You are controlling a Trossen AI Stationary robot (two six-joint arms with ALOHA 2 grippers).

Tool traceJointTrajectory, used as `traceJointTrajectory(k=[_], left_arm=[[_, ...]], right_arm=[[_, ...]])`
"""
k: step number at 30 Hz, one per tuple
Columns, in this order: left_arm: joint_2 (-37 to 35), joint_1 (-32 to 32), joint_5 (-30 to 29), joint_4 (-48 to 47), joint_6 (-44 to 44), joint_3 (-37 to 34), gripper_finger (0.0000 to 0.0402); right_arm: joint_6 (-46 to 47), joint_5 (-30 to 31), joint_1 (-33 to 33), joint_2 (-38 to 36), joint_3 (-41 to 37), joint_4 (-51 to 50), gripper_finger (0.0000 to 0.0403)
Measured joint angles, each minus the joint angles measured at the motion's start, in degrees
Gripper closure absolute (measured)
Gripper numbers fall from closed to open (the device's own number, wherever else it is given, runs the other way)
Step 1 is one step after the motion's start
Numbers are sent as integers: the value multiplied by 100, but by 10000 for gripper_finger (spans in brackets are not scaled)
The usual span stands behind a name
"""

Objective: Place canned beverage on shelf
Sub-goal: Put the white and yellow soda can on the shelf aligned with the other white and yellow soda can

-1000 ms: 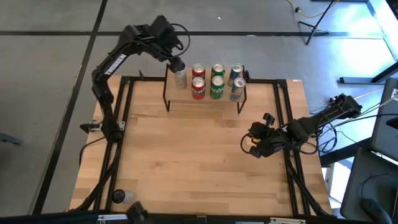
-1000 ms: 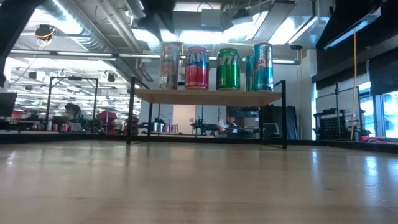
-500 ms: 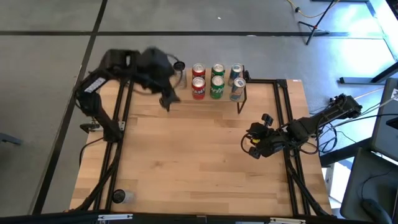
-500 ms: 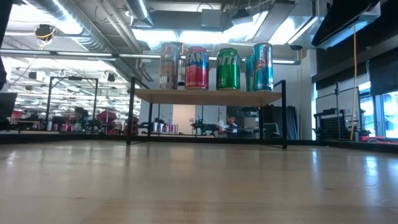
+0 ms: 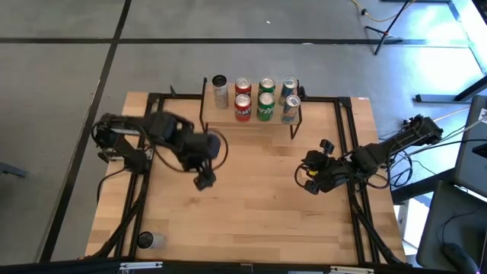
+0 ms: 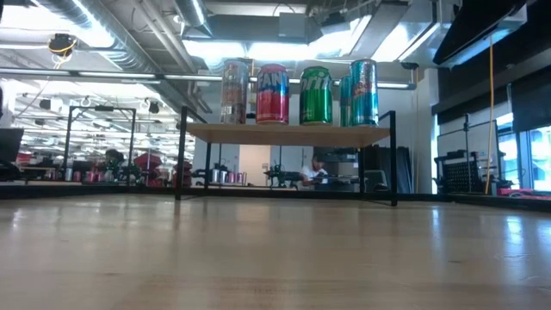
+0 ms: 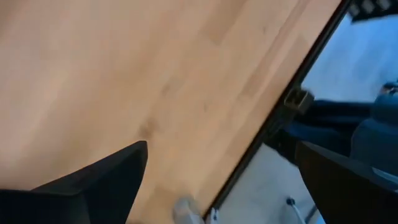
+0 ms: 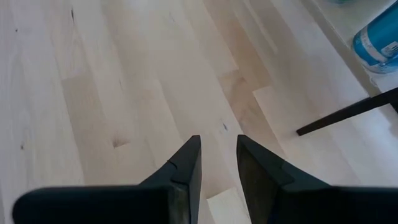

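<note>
Cans [image 5: 265,97] all up on the shelf [image 6: 288,133] but one.
My left hand [image 5: 203,180] hangs spread wide over the desk [image 5: 251,198], empty; right hand [image 5: 310,183] nearly closed.

Light wood shelf [image 6: 288,133] on black legs; silver can [image 6: 234,91], red can [image 6: 272,94], green can [image 6: 315,96], blue can [image 6: 363,93]; pale wood table [image 5: 251,194].

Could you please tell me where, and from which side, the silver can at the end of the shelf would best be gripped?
Grip the silver can across its mid-body, coming level from the front. It stands upright at the open end of the shelf, and the red can stands close on its inner side.
</note>
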Motion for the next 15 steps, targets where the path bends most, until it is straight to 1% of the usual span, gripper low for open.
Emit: traceJointTrajectory(k=[4, 8, 15], left_arm=[[30, -526, 43, 275, -755, -520, 10], [36, -1186, 61, 279, -1699, -1046, 11], [32, -2477, 721, 291, -3681, -1739, 11]], right_arm=[[0, -4, 0, 0, 0, -37, 315], [-21, 14, 0, 0, 0, -39, 315], [-141, 22, 0, 0, 0, -39, 315]])
